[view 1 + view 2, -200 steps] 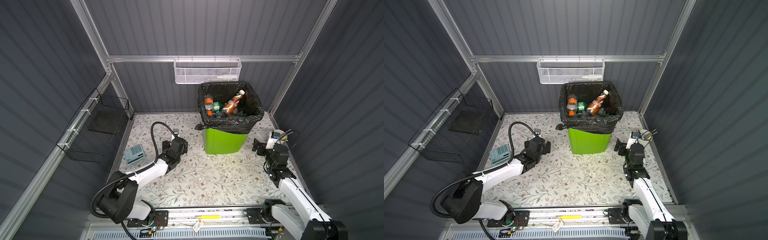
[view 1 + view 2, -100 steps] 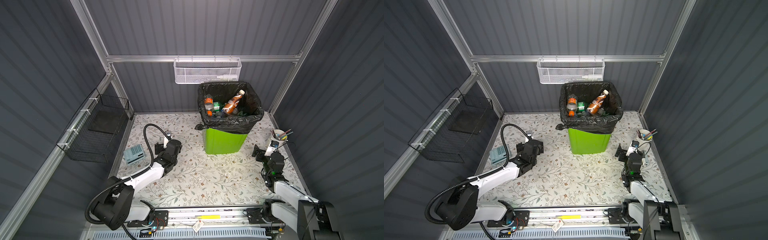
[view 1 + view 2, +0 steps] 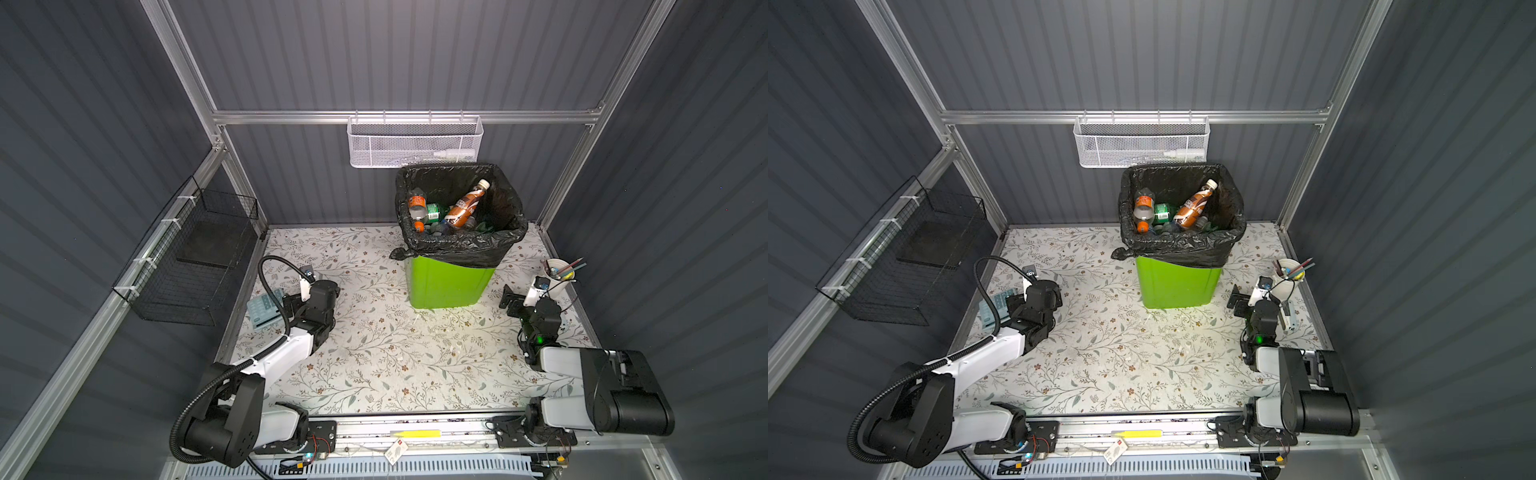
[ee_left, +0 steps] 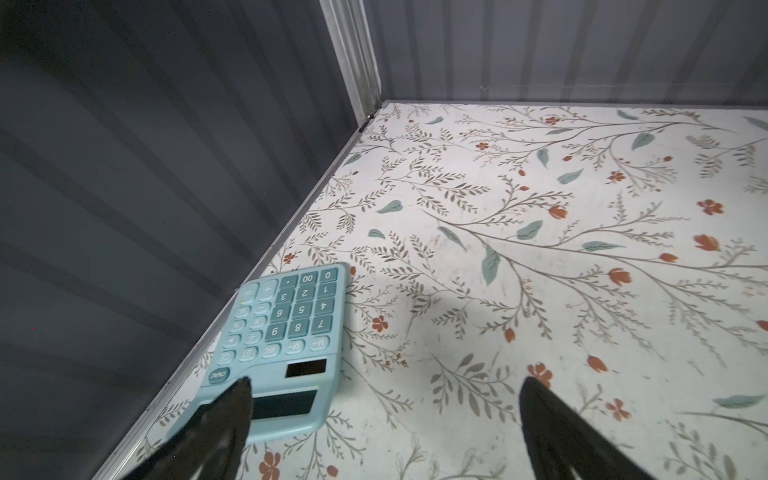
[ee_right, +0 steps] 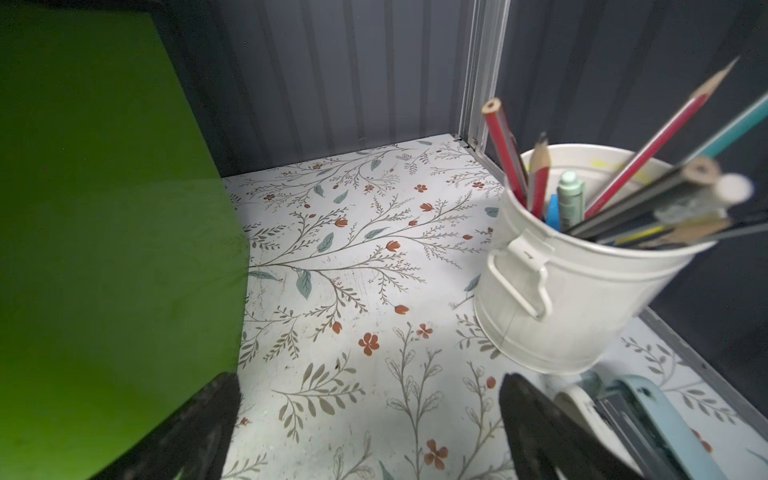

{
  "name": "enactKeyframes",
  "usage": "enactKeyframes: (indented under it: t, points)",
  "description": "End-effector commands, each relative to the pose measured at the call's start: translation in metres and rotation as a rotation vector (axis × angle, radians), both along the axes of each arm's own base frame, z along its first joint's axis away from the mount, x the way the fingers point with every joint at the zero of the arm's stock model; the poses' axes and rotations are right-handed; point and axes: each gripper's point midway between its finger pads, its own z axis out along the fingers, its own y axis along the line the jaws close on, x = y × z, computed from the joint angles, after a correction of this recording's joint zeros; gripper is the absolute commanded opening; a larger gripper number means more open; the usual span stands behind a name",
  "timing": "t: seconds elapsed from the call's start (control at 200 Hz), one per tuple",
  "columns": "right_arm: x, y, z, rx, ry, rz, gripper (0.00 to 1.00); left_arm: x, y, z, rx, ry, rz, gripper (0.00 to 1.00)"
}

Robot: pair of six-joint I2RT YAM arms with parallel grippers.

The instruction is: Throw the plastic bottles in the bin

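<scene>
Presently: bottles [image 3: 461,210] heaped inside bin [image 3: 449,282]; left gripper [image 4: 382,386] and right gripper [image 5: 370,382] both spread, empty. Hazard: right gripper, close beside pencil cup [image 5: 582,299], could topple it when moving; left may nudge calculator [image 4: 286,332].

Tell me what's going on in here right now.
Nothing is being handled. The plastic bottles lie piled in the bin, which stands at the back of the table. The left end effector is open and empty near the calculator; the right end effector is open and empty between the bin and the cup of pencils.
</scene>
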Motion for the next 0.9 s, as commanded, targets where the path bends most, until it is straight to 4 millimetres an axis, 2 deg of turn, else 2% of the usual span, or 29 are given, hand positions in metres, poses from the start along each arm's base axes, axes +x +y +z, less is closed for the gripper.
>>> enactKeyframes:
  t: [0.0, 0.205, 0.335, 0.45, 0.78, 0.896]
  points:
    - [0.011, 0.005, 0.013, -0.019, -0.073, 0.036, 0.99, -0.003, 0.013, 0.009, 0.005, -0.034, 0.038, 1.0]
    - [0.021, 0.013, 0.007, -0.021, -0.001, 0.09, 0.99, -0.005, 0.027, 0.001, -0.005, -0.058, 0.043, 1.0]
    - [0.022, 0.015, 0.007, -0.022, 0.005, 0.1, 0.99, -0.006, 0.025, -0.004, -0.053, -0.154, -0.034, 1.0]
    - [0.023, 0.014, 0.007, -0.017, 0.009, 0.098, 0.99, -0.007, 0.034, -0.016, -0.037, -0.117, -0.022, 1.0]
    - [0.023, 0.012, 0.007, -0.004, 0.006, 0.101, 0.99, 0.026, 0.032, -0.042, -0.155, -0.098, -0.161, 1.0]
    - [0.023, 0.012, 0.006, -0.005, 0.008, 0.101, 0.99, 0.032, 0.037, -0.047, -0.195, -0.163, -0.175, 1.0]
